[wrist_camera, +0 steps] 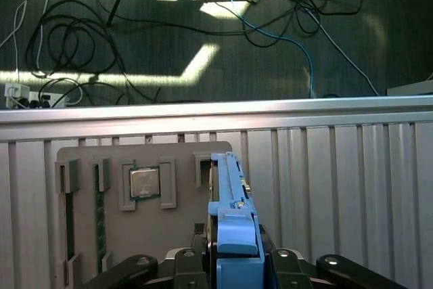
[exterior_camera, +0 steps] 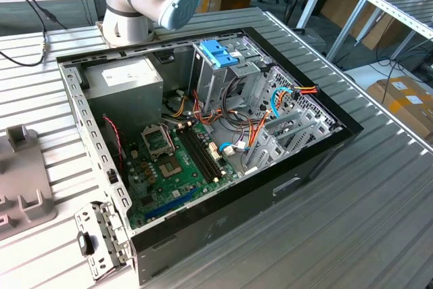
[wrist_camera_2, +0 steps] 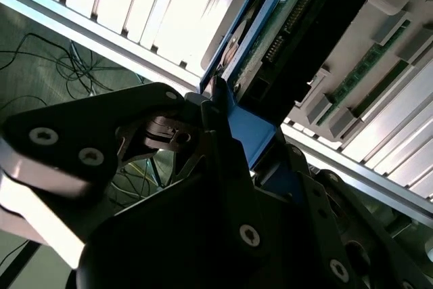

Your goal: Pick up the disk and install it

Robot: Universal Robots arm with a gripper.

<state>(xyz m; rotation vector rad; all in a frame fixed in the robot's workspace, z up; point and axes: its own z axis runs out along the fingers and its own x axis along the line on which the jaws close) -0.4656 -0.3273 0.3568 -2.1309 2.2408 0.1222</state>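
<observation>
One disk (wrist_camera: 226,181) hangs on edge above the grey holder (wrist_camera: 145,231) on the worktop (wrist_camera: 338,187), its blue tab (wrist_camera: 235,231) pinched by the tool (wrist_camera: 235,255); a straight, level carry should keep it from snagging.

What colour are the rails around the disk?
Bright blue; the disk shows best in the first wrist view.
</observation>
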